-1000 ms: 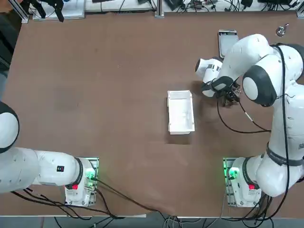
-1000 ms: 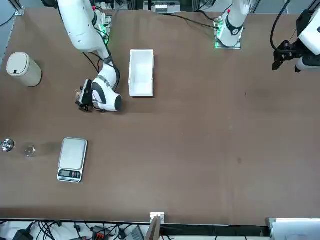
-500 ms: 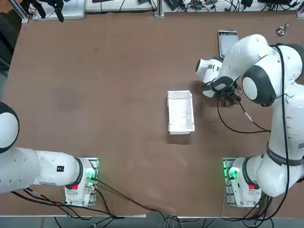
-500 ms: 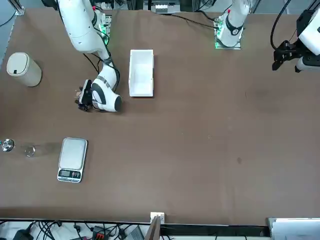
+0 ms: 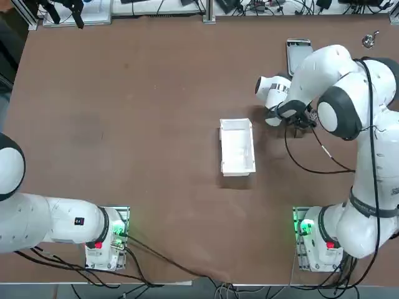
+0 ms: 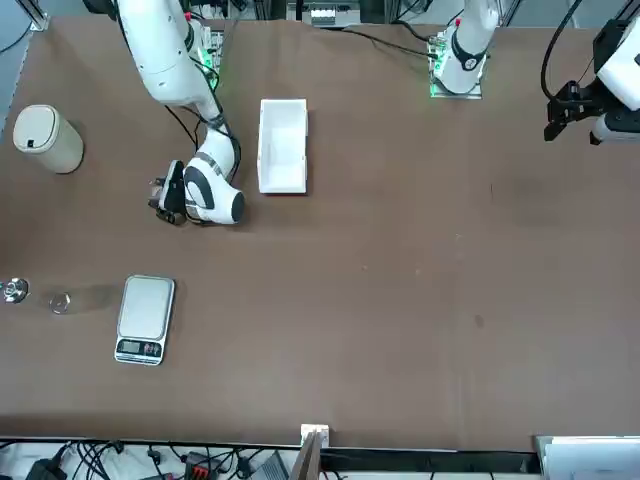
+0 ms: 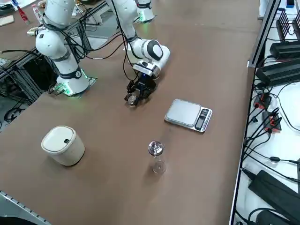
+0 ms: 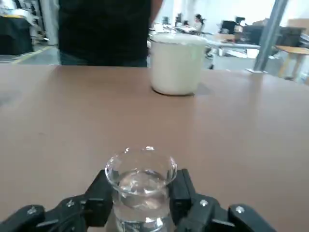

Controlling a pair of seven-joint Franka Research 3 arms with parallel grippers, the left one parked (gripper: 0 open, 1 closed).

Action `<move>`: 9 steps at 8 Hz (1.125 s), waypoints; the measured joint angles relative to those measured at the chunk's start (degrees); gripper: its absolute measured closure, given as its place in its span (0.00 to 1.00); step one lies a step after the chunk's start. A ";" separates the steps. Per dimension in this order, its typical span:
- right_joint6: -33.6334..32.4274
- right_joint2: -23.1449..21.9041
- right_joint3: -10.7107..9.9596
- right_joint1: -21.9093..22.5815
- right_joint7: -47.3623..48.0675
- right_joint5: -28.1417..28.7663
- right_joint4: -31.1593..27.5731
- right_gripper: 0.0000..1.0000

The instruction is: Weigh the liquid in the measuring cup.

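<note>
I have the right arm (image 5: 330, 75) reaching out over the right half of the surface (image 6: 400, 300), wrist bent down so the jaws sit low, just right of the tray (image 5: 237, 147). The jaws are closed partway onto the cup (image 8: 141, 186), one finger against each side of its wall. The grip is below the rim, which I take to be deliberate: it leaves the mouth clear and the cup upright, so the liquid, about halfway up, sits level. From the side, the cup (image 7: 133, 99) is only a glint between the fingers. I can't tell whether its base is resting on the surface or is just off it.

The scale (image 6: 145, 318) lies flat farther out from the jaws, well apart from them, with nothing on its plate. Its display end faces away from the arm. That leaves the plate as the nearer part and gives me an open approach from this side.

On the far right, next to the scale, are a second small glass (image 6: 60, 300) and a metal piece (image 6: 12, 291). A white canister (image 6: 45, 138) stands to the right of the jaws. None of these lies between the cup and the scale.

I judge the grasp made and the carry to the scale not yet done. The cup will have to stay level and move gently, because the glass is slick and the liquid is free to slosh.
</note>
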 joint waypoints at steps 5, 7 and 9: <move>-2.28 -0.43 -0.76 -0.09 -8.71 -9.61 7.51 0.39; -2.40 -0.51 -1.25 -0.28 -14.79 -12.24 12.11 0.39; -2.06 -0.52 -1.79 -0.80 -18.97 -15.48 14.94 0.39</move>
